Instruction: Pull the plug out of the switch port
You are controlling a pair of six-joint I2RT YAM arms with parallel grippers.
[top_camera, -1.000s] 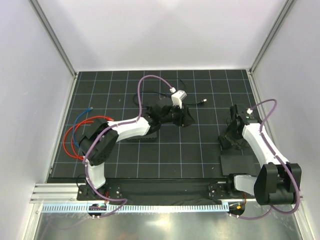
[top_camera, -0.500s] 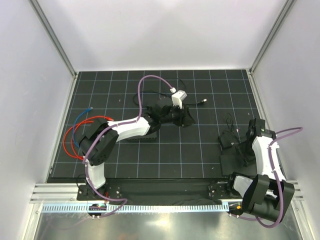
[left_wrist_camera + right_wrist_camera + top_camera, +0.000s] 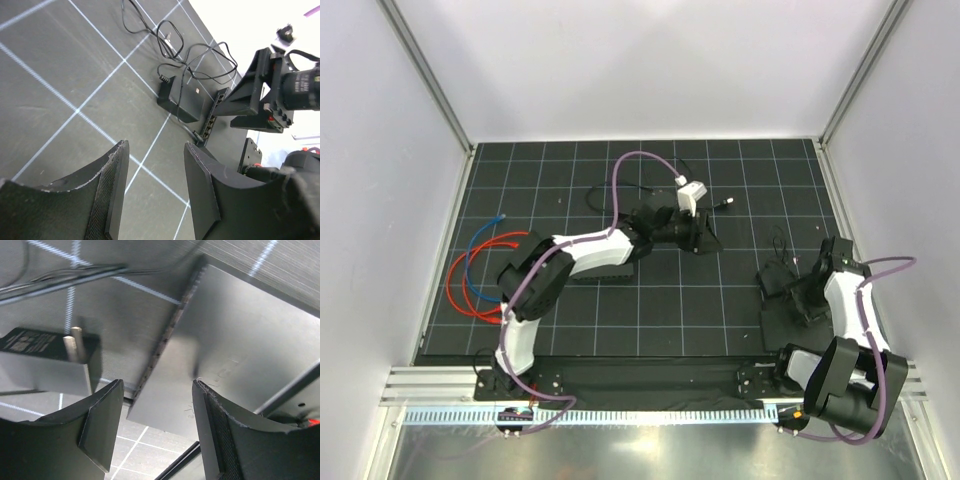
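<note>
left claw [image 3: 156, 146] apart, well away from switch [image 3: 230, 335] | right claw [image 3: 157, 382] apart, above switch | brick [image 3: 40, 362] just beside switch, label [image 3: 27, 342] print unreadable

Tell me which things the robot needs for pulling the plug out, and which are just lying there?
For the job:
switch, with its row of sockets
right pincer, open above the switch
left pincer, open
thin black cord

Just lying about:
power brick
red and blue wires
</note>
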